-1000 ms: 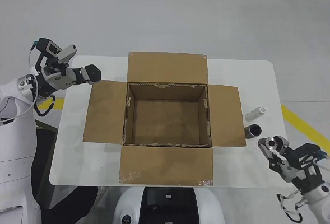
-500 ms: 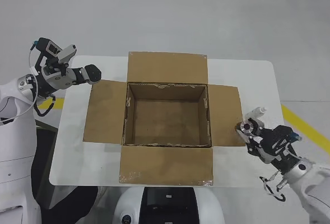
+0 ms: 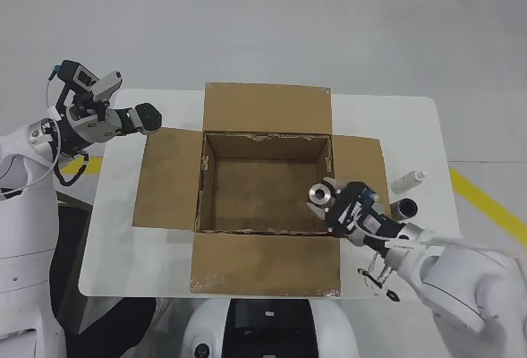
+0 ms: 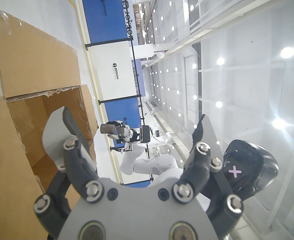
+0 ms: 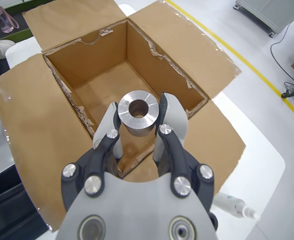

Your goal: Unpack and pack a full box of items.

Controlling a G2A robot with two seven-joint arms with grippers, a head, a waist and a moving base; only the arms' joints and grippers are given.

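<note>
An open cardboard box (image 3: 267, 152) stands mid-table with its four flaps spread and its brown floor bare. My right gripper (image 3: 324, 199) is shut on a short metal cylinder (image 5: 138, 114) with a bored centre, held above the box's right inner edge (image 5: 147, 151). That cylinder (image 4: 106, 128) shows small beyond the box in the left wrist view. My left gripper (image 4: 132, 126) is open and holds nothing; it hangs off the table's far-left corner (image 3: 147, 117), beside the box's left flap (image 3: 167, 179).
On the table right of the box lie a white tube-like bottle (image 3: 407, 181) and a dark cylindrical item (image 3: 404, 209). The dark item is close by my right wrist. The table's front-left area (image 3: 129, 259) is bare white surface.
My right arm swung from the table's front-right corner leftward, over the right flap, carrying the metal cylinder to the box's opening. The left arm stayed still.
</note>
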